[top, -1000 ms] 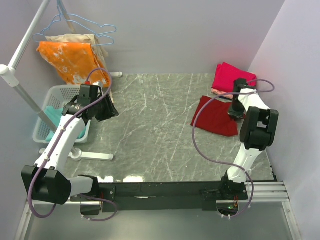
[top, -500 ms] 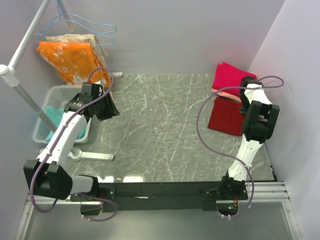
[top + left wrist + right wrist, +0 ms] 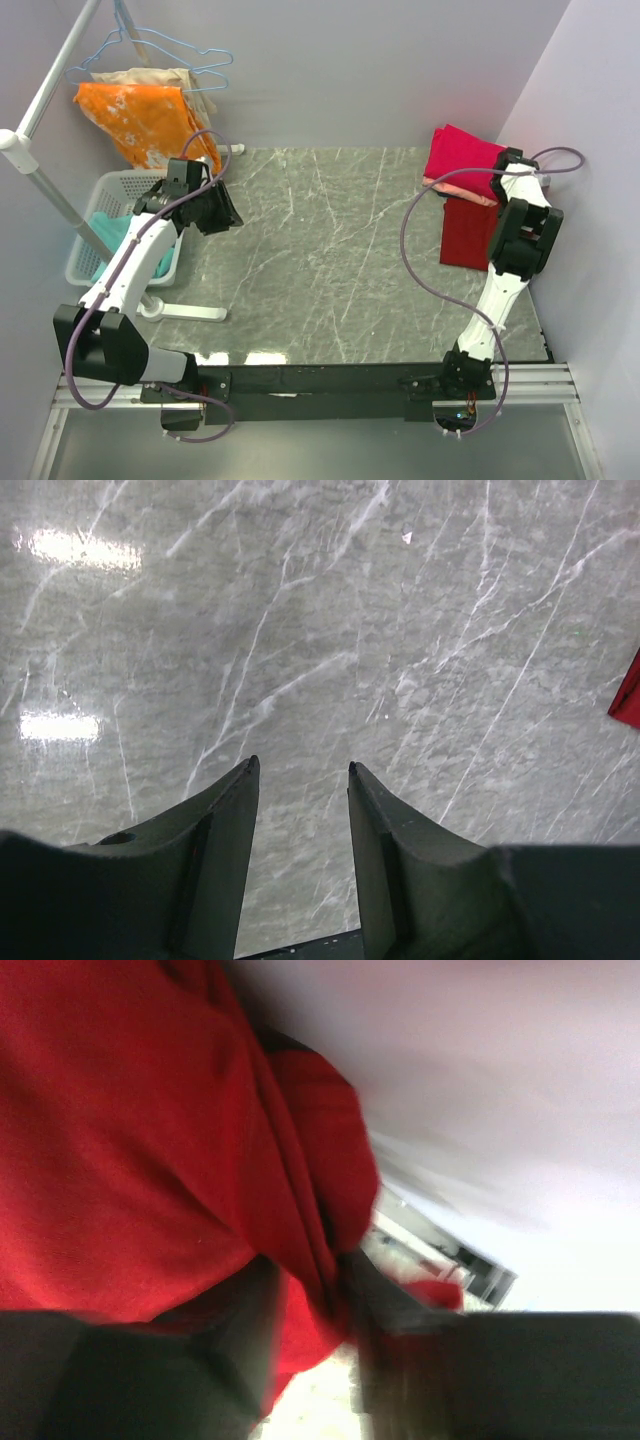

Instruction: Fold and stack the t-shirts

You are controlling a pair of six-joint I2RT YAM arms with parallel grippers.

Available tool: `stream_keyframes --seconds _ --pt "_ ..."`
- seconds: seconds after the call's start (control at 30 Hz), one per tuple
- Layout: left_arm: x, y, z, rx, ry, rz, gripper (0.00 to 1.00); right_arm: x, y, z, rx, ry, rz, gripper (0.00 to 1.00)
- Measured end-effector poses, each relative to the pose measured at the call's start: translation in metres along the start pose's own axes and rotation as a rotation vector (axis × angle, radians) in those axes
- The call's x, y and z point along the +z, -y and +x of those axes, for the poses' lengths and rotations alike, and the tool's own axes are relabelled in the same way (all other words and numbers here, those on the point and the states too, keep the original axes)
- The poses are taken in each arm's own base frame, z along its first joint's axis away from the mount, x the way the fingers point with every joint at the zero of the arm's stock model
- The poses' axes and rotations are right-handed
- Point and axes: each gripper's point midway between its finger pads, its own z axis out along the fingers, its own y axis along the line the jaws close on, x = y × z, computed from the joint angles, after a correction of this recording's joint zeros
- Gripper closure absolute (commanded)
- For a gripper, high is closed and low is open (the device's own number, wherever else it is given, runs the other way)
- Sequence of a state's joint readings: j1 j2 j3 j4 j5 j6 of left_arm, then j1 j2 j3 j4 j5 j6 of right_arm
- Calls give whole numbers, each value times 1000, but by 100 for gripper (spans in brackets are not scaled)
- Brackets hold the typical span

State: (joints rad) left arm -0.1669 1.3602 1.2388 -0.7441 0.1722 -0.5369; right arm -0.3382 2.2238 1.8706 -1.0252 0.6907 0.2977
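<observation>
At the far left a clothes rail (image 3: pixel 45 95) carries wire hangers (image 3: pixel 175 55) and an orange patterned cloth (image 3: pixel 145 120). Below it stands a pale laundry basket (image 3: pixel 112 181) with a teal t-shirt (image 3: pixel 100 224) inside. The left end effector (image 3: pixel 300 770) hangs over the left part of the grey marble worktop (image 3: pixel 320 240), just beside the basket. Its fingers (image 3: pixel 225 820) stand apart with nothing between them, only bare stone below.

Across the worktop, at the far right corner, a bright pink t-shirt (image 3: pixel 458 152) lies folded on a peach t-shirt (image 3: pixel 452 188), of which only a thin edge shows. The maroon t-shirt (image 3: pixel 467 232) lies just on the near side of that pair, its far edge touching or overlapping the peach one. It is folded into a rough rectangle. Its long axis runs left to right, toward the right wall, with the far side facing the stack and the near side toward the arm bases.

The right end effector (image 3: pixel 508 166) sits at the shirt's far right corner, beside the pink one. The blurred right wrist view shows its fingers (image 3: pixel 255 1305) opening around a bunched fold of the maroon cloth.
</observation>
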Motion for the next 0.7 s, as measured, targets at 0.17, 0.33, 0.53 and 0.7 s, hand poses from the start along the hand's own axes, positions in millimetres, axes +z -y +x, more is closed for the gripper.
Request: stream_keyframes --seconds 0.17,0.33,0.53,0.7 --pt "-1 2 -3 3 8 5 54 4 -3 3 -8 -12 3 38" --pt "0 2 -3 2 5 7 54 -1 -2 -2 13 4 -6 37" --pt "0 5 -6 6 16 22 54 -45 13 -20 73 114 -36 37" --pt "0 6 -7 7 19 27 54 -82 2 -24 69 195 -86 37"
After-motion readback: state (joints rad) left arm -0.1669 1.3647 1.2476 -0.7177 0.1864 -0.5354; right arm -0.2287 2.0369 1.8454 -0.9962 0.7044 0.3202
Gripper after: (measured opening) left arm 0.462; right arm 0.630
